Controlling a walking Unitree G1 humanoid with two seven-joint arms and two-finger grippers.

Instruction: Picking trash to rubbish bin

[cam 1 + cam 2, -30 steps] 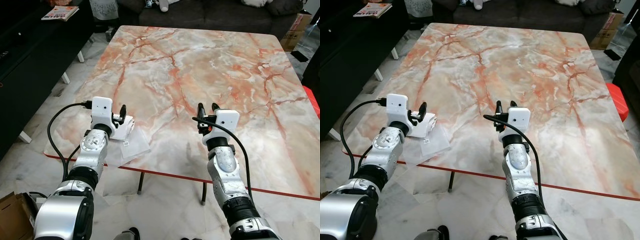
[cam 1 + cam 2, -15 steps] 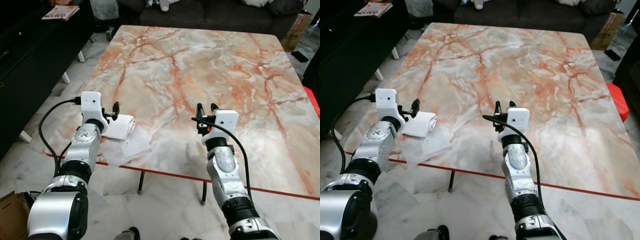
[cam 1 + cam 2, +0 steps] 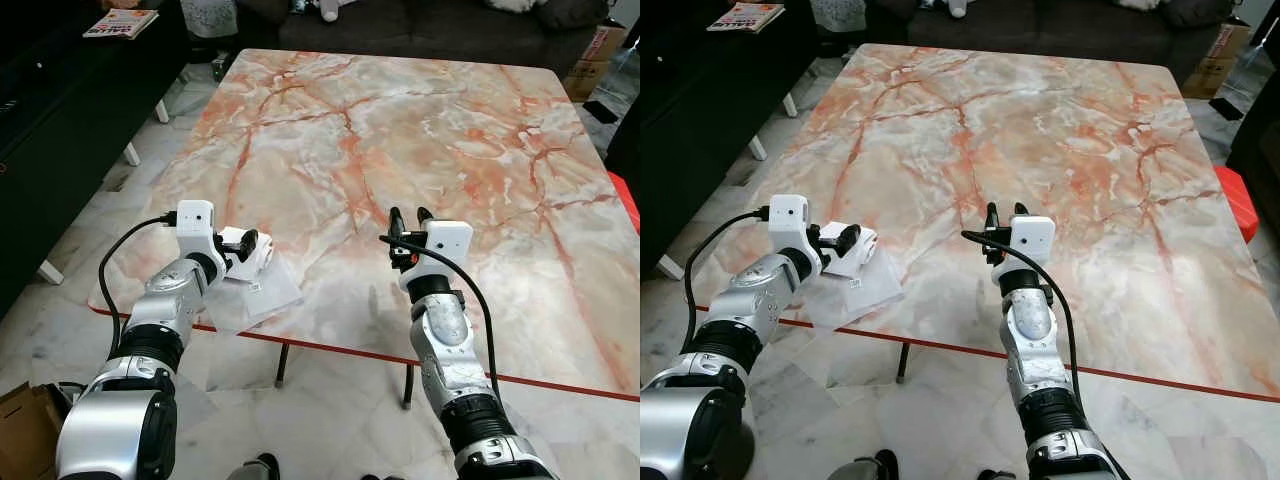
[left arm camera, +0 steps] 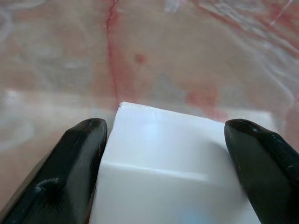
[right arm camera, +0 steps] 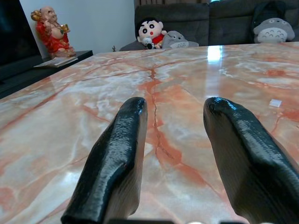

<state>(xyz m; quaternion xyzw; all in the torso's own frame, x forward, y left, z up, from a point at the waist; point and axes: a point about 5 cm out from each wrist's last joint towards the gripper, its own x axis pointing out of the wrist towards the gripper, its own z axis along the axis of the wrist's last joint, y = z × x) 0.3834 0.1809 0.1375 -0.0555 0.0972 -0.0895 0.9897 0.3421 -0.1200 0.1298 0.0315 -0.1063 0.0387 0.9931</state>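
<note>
Lying at the near left corner of the marble table (image 3: pixel 420 130), a folded white paper wad (image 3: pixel 252 252) is seen from the left eye view atop a clear plastic wrapper (image 3: pixel 262 296), with the left gripper (image 3: pixel 243 246) set around it. The right gripper (image 3: pixel 405 223) is held over the table's middle front. In the left wrist view, the wad (image 4: pixel 163 163) is flanked by both fingers (image 4: pixel 70 172), spread wide. In the right wrist view, parted fingers (image 5: pixel 112 168) enclose nothing; a sofa (image 5: pixel 205 23) with plush toys (image 5: pixel 152 32) is seen beyond the table.
</note>
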